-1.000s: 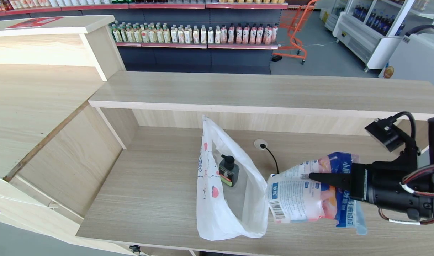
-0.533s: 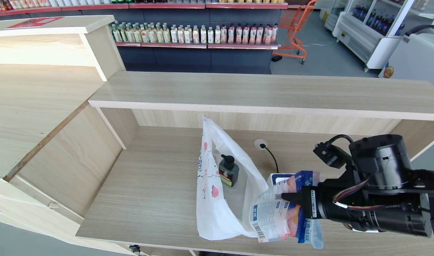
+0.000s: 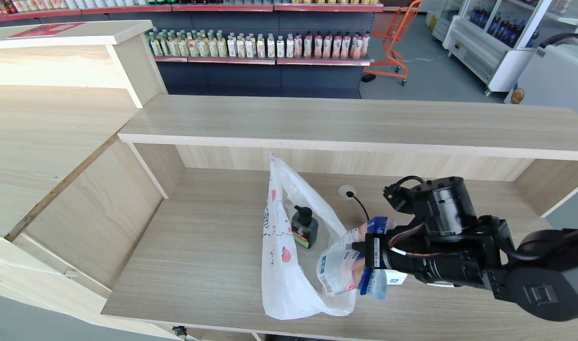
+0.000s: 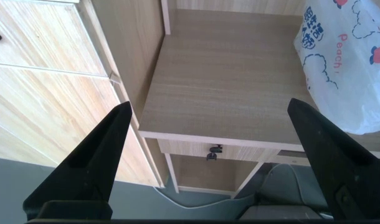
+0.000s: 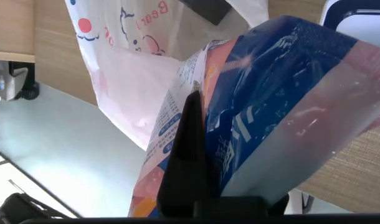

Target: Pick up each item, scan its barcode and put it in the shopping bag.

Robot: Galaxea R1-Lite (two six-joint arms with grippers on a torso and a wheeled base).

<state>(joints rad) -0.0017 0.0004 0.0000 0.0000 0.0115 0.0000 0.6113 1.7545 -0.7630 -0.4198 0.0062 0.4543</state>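
Currently fingers [image 5: 189,149] of right gripper [image 3: 360,247] clamped the pouch [image 3: 338,272] at the shopping bag [image 3: 279,270] mouth; left gripper [image 4: 210,106] stood apart. Pouch judged light, soft, slick: pinch near a seam

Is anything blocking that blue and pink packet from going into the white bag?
Nothing visible does. The right gripper holds the packet at the open mouth of the shopping bag. A dark pump bottle already sits inside, farther back, leaving room in front.

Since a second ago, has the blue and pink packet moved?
Yes. The packet, in the right hand, went left toward the shopping bag, now at its mouth.
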